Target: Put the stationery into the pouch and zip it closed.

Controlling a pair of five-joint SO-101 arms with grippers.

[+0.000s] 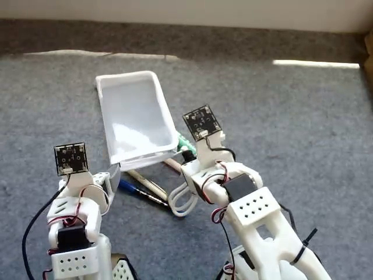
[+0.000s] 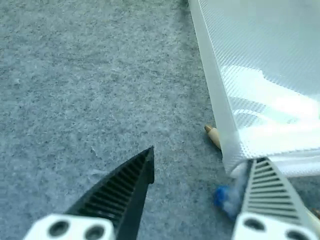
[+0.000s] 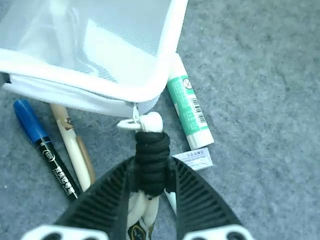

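Observation:
The white mesh pouch (image 1: 137,114) lies flat on the grey carpet, its zippered mouth toward the arms. My right gripper (image 3: 151,165) is shut on the black tie around a coiled white cable at the pouch's corner (image 3: 150,95). A green glue stick (image 3: 189,102) lies beside that corner, half under the pouch edge. A blue pen (image 3: 42,145) and a beige pen (image 3: 72,145) lie in front of the mouth. My left gripper (image 2: 202,157) stands open at the pouch's other near corner (image 2: 235,150), its white finger (image 2: 270,190) against the edge, above the blue pen's cap (image 2: 225,197).
A white loop (image 1: 182,203) of the cable hangs from the right gripper (image 1: 187,156). A small white label (image 3: 194,157) lies by the glue stick. Open grey carpet spreads to the right and beyond the pouch; a wall base runs along the far edge.

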